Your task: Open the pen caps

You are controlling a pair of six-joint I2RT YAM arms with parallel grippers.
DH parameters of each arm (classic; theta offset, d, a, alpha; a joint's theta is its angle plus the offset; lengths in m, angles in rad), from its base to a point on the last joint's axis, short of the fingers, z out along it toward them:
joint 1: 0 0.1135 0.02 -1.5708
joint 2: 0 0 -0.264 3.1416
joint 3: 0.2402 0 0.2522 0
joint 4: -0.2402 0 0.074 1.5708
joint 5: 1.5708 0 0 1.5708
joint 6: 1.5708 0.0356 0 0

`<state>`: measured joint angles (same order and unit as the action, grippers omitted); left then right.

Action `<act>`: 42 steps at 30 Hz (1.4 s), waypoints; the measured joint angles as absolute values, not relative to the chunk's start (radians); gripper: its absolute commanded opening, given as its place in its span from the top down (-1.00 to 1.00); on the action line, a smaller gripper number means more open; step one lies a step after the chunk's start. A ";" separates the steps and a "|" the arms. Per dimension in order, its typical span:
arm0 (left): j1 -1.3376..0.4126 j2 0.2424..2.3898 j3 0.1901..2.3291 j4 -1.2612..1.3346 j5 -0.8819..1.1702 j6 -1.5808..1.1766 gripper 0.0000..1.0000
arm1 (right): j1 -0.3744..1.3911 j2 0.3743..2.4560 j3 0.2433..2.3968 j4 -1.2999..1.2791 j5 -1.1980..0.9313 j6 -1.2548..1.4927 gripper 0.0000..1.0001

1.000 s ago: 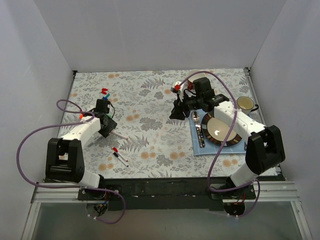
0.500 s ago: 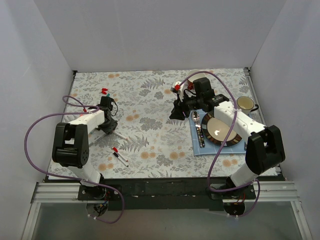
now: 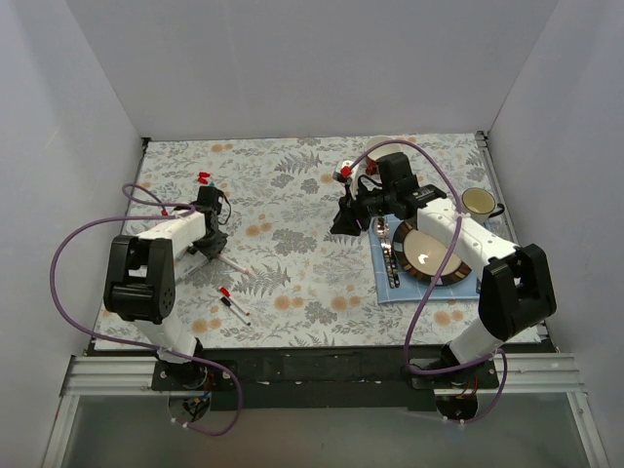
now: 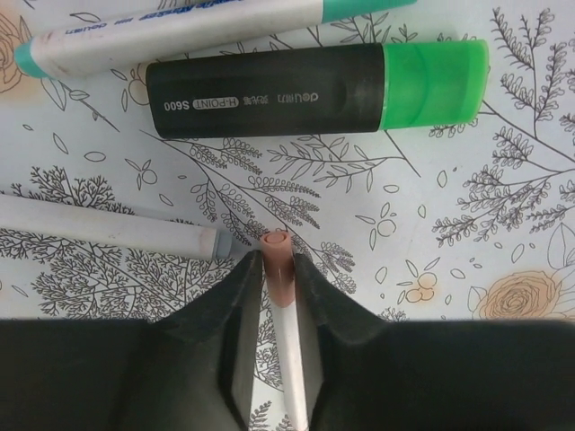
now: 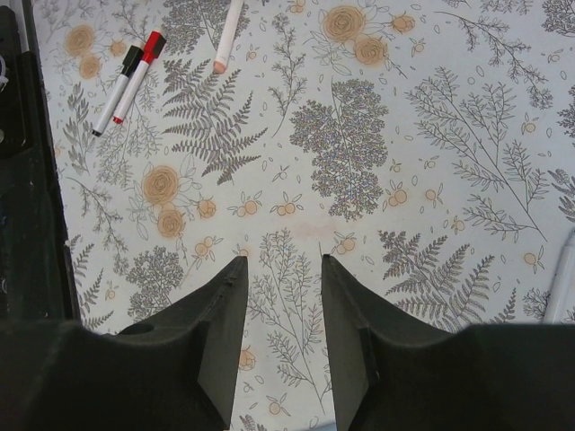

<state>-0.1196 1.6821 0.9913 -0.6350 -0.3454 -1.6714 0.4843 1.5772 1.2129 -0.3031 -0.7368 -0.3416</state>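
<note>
My left gripper (image 4: 277, 269) is shut on a slim white pen, and its orange cap (image 4: 277, 256) sticks out past the fingertips, low over the cloth. Just beyond lie a black highlighter with a green cap (image 4: 314, 85), a white pen with green ends (image 4: 180, 31) and a white pen with a grey end (image 4: 108, 229). In the top view the left gripper (image 3: 208, 229) is at the left of the table, near loose red and blue caps (image 3: 205, 178). My right gripper (image 5: 283, 269) is open and empty above bare cloth at mid-table (image 3: 348, 219).
Two small pens with red and black caps (image 3: 232, 304) lie near the front left, also in the right wrist view (image 5: 135, 63). A plate (image 3: 458, 278), cutlery (image 3: 388, 252) on a blue mat and a mug (image 3: 478, 202) stand at the right.
My left arm has swung so that its gripper sits a little farther back on the left side of the table. The right arm has not moved.
</note>
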 measured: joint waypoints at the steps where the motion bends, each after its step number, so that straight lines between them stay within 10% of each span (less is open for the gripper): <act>1: -0.120 1.684 0.992 -0.634 -0.348 -1.674 0.80 | 0.484 1.577 1.213 -0.303 -0.739 -0.341 0.08; 14: -0.119 1.662 0.953 -0.511 -0.262 -1.686 1.00 | 0.484 1.577 1.170 -0.261 -0.816 -0.311 -0.03; 25: -0.170 1.419 0.716 -0.146 0.084 -1.618 1.00 | 0.516 1.583 1.010 -0.002 -1.001 -0.112 -0.85; 42: -0.473 1.328 0.529 0.472 0.255 -1.621 1.00 | 0.596 1.728 0.931 0.340 -1.008 0.307 -0.75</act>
